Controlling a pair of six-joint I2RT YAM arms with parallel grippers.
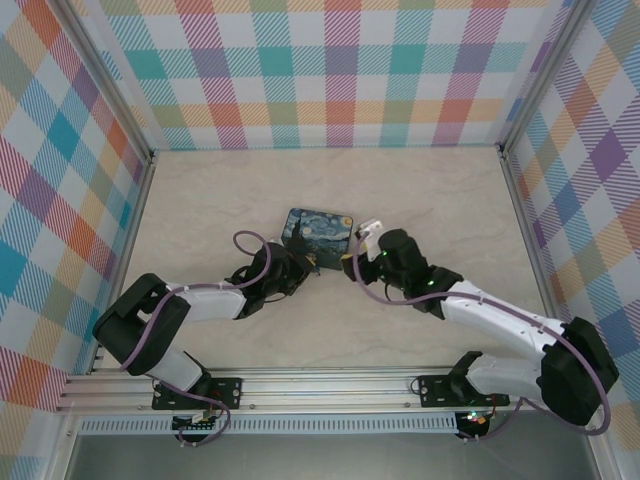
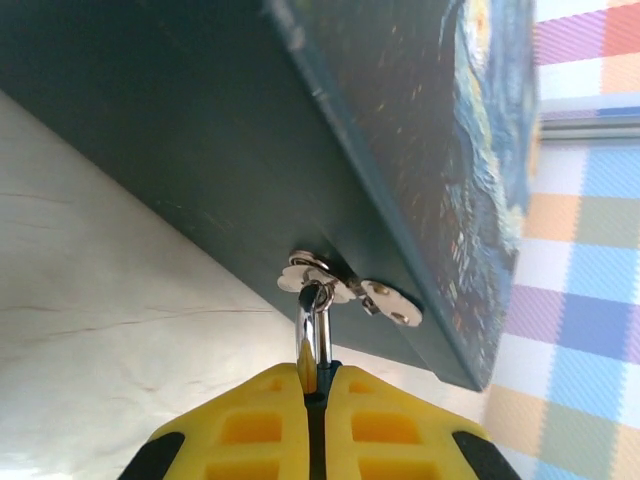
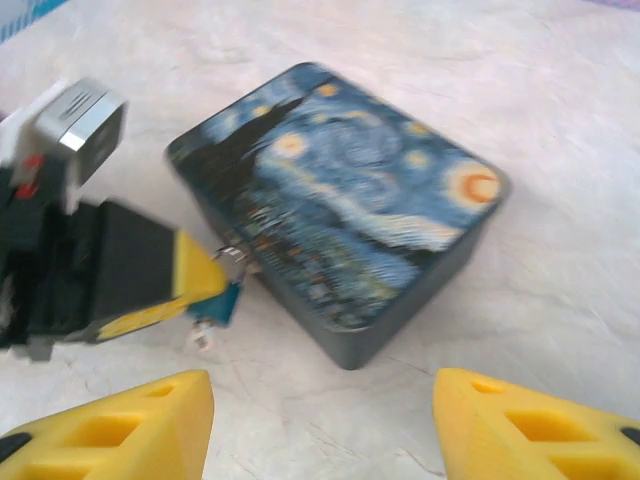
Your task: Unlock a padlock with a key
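The blue padlock [image 3: 222, 300] hangs from the metal hasp [image 2: 312, 276] on the front of the swirl-painted box [image 3: 340, 200]. Its thin silvery shackle [image 2: 314, 335] passes through the hasp loop. My left gripper [image 2: 315, 372] is shut on the padlock's shackle, its yellow fingers [image 3: 185, 280] close to the box's front wall. A tiny pale metal bit [image 3: 200, 336] dangles under the padlock; it is too blurred to tell whether it is the key. My right gripper [image 3: 322, 400] hovers open and holds nothing, a short way in front of the box's near corner.
The box [image 1: 318, 228] lies mid-table on the pale marbled surface [image 1: 420, 190], with both arms meeting just in front of it. Checked walls [image 1: 330, 70] and metal rails close in the back and both sides. Purple cables [image 1: 255, 240] loop over the arms.
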